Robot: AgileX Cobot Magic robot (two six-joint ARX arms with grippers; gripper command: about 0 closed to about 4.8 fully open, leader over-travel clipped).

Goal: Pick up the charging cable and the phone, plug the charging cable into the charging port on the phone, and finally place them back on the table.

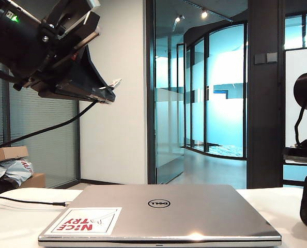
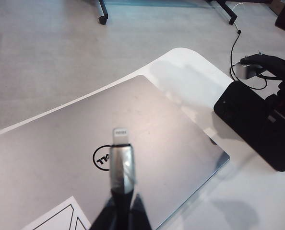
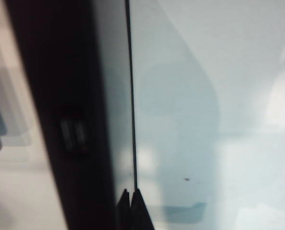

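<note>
two end effectors, two jobs: my left end effector (image 2: pixel 119 211), raised at ten o'clock over the laptop (image 1: pixel 164 214), pinches the charging cable (image 2: pixel 120 160) plug-forward for insertion; my right end effector (image 3: pixel 131 203), low over the bench (image 3: pixel 238 143) at three o'clock, clamps the phone (image 3: pixel 56 115) edge.

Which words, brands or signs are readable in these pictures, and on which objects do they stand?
"DELL", upside down in a ring: laptop lid.
"NICE TRY", red, upside down: white sticker on the lid.
Tiny marks on the cable plug in the left gripper: unreadable.
Right wrist view: no text.
</note>
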